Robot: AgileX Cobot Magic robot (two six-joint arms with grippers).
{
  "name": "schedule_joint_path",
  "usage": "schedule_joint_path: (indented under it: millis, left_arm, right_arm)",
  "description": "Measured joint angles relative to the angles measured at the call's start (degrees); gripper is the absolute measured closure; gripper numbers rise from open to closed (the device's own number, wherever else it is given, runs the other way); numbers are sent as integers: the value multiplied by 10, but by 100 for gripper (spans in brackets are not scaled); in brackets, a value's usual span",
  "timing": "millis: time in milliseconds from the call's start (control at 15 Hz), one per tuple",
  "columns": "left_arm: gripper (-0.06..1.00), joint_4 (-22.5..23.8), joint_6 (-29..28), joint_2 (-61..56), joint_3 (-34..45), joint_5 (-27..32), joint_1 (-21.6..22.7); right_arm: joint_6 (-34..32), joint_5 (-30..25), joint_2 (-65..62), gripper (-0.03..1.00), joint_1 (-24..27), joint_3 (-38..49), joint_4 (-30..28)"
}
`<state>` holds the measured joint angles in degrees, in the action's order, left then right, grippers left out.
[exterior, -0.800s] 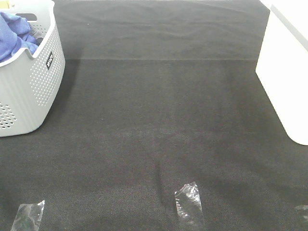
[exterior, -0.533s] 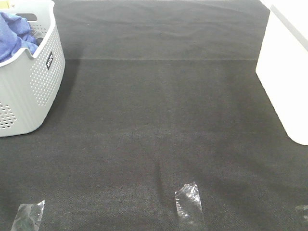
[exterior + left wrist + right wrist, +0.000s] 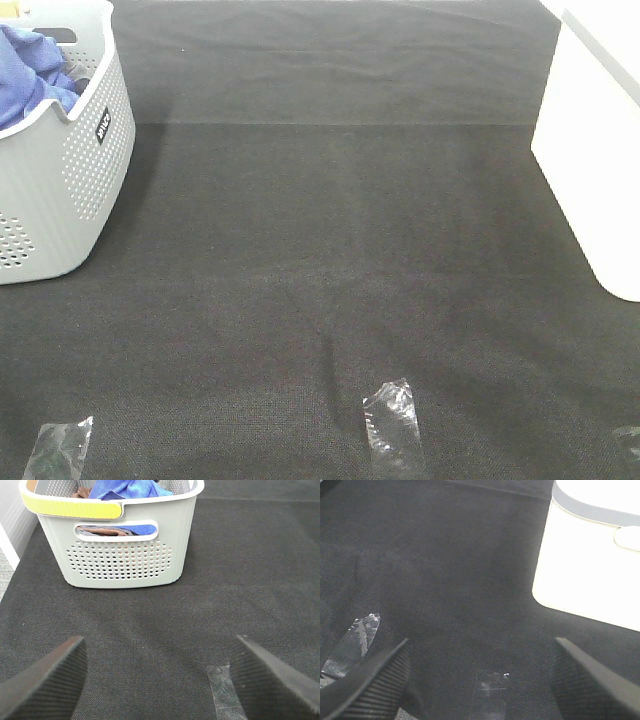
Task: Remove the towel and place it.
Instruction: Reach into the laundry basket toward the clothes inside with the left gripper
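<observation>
Exterior high: the towel (image 3: 25,75) lies bunched inside the basket (image 3: 60,190) at the far left of the desk (image 3: 330,220). A white bin (image 3: 595,170) stands at the right edge.

Left wrist: the left hand (image 3: 157,645) is spread wide and holds nothing. It is over the desk, well apart from the basket.

Right wrist: the right hand (image 3: 482,642) is spread wide and empty, over a tape strip (image 3: 490,695), with the bin nearby.

A high camera looks steeply down on the black table (image 3: 330,230), basket (image 3: 60,190) at its left edge, white bin (image 3: 600,160) at its right. Wrist cameras peer low past the left gripper (image 3: 157,640) toward the basket, past the right gripper (image 3: 481,641) toward the bin.
</observation>
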<state>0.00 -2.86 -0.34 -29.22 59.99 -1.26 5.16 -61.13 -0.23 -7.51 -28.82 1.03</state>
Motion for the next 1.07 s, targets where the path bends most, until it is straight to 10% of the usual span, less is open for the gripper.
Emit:
schedule_joint_path:
  millis: [1067]
  left_arm:
    - [-1, 0, 15, 0, 0, 0, 18]
  right_arm:
    - [0, 0, 0, 21, 0, 0, 0]
